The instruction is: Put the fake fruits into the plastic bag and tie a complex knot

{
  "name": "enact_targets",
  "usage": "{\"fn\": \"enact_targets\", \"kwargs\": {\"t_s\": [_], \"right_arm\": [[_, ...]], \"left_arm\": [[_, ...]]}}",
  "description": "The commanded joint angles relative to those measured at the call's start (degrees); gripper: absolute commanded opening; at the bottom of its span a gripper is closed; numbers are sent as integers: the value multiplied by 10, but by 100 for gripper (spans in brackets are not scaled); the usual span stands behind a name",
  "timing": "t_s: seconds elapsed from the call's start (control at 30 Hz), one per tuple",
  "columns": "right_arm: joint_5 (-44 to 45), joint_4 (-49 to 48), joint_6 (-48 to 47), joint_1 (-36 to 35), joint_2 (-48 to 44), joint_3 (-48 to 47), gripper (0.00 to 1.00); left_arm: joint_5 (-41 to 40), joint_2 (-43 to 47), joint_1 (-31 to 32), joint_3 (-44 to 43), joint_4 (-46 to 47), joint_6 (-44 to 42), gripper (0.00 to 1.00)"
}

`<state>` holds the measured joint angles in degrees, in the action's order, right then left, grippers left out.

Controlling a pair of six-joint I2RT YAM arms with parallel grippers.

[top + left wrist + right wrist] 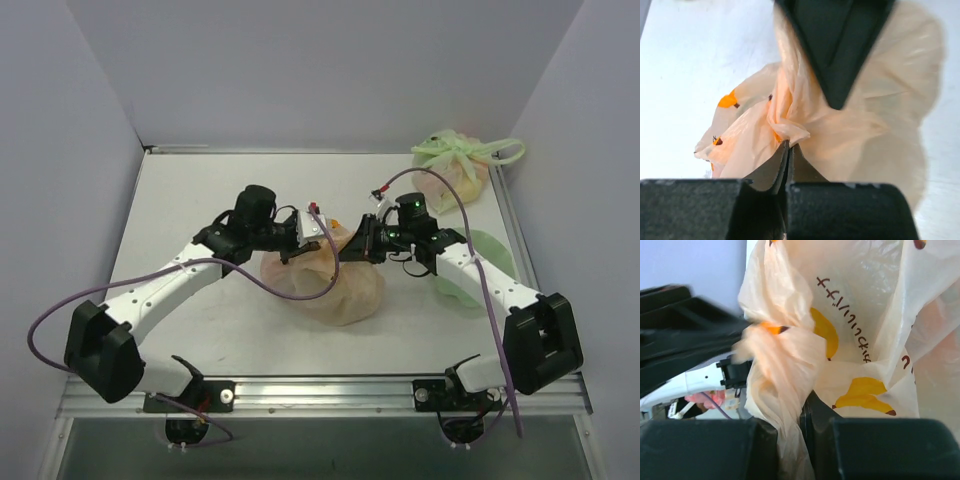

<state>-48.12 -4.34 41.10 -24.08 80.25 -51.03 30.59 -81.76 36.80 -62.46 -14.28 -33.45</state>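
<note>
Gripping: plastic bag [345, 290] film is clamped by left pincer [312, 238] and right pincer [362, 240], both closed.
Bag: desk [190, 200] centre.
Room: bare desk left; pale green bag [455, 165] at far right edge.
Writing: dark script [845, 315], unreadable.

Slumps mid-table as a thin, translucent peach-orange plastic bag [340, 290] printed with yellow bananas [862, 392], bulges round at its base, and narrows at the top into a twisted bunch [787, 127] of film drawn out sideways, with contents too veiled to tell.
</note>
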Motion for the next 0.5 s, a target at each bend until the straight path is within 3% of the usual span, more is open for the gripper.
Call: {"fn": "enact_targets", "kwargs": {"t_s": [0.0,0.13,0.47], "right_arm": [[49,41,-34,3,-26,-36,0],[42,21,15,9,-15,-36,0],[29,-69,174,13,-14,-14,0]], "left_arm": [[143,75,-1,-44,-111,42,0],[180,103,47,-30,-198,4,0],[39,48,86,60,-227,-89,0]]}}
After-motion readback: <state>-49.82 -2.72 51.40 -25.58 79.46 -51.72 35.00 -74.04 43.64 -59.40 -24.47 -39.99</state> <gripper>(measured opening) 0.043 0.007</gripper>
